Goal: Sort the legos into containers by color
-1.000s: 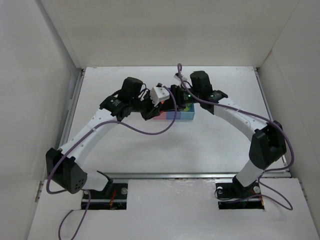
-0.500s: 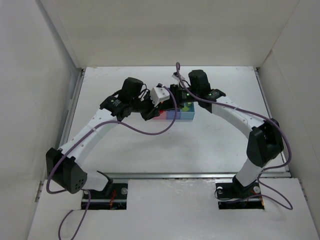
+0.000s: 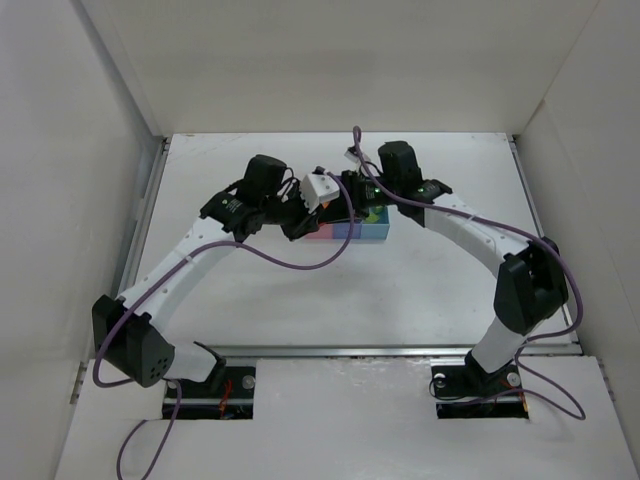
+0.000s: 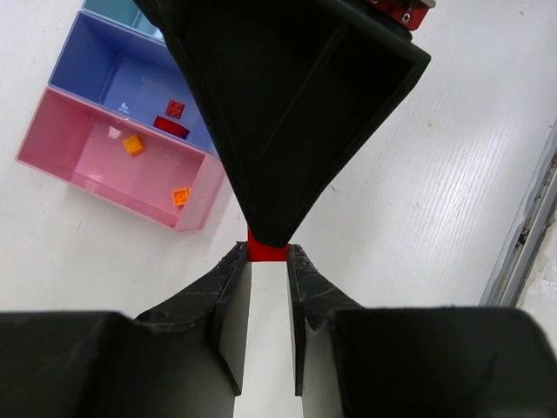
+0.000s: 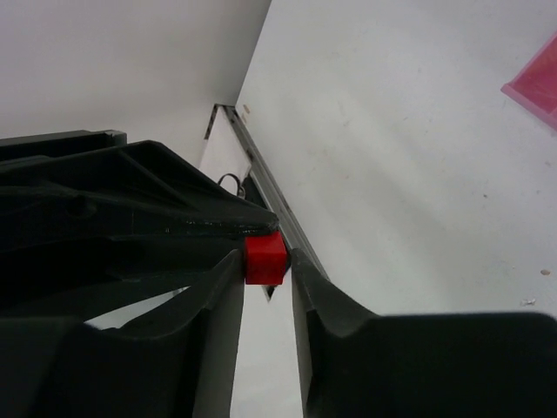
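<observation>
A white tabletop [image 3: 300, 290] sits between white walls [image 3: 330, 60]. The left wrist view shows contents: at upper left, the pink bin [image 4: 83, 157] holds two orange legos [image 4: 132, 144], the blue bin [image 4: 104, 78] two red legos [image 4: 171, 126]. Both the left gripper [image 4: 267, 261] and right gripper [image 5: 265, 272] pinch one red brick [image 4: 267, 251], mid-frame.

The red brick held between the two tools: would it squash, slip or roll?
The red brick looks like hard plastic with crisp edges, so probably stiff. Its flat faces suggest it won't roll. Tiny and smooth, it might slip from the left tool.
</observation>
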`<state>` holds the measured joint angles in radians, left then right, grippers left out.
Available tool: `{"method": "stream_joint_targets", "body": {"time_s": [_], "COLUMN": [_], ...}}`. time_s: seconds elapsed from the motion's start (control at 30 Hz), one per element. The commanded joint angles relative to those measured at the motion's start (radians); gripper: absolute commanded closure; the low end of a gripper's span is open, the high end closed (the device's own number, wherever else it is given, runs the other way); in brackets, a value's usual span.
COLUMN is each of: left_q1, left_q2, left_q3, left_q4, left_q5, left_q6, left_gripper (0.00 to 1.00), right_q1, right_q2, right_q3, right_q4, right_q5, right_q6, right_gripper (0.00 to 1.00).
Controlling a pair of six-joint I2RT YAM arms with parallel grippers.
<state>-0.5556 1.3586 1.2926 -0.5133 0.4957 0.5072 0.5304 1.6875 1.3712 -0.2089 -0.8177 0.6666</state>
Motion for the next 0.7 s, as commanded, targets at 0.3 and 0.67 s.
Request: {"method": "stream_joint_targets", "body": {"time_s": [0.3,0.67], "left_q1": [-0.006,0.077], "left_q2": [-0.015,-0.026], "left_q3": [0.017,-0.226], "left_q4": [0.015,0.059], "left_q5": [0.001,-0.046], "left_q6": [-0.007,0.02], "left_gripper": [1.0,1.0], "right_q1": [-0.015,-0.256], "right_q2": [-0.051,-0.277], "right_q3": [-0.011,-0.287], "right_q4": [0.039,0.039], "right_q5": [-0.015,0.106], "right_q6": [-0.009,-0.03], "right_gripper": [1.0,1.0]}}
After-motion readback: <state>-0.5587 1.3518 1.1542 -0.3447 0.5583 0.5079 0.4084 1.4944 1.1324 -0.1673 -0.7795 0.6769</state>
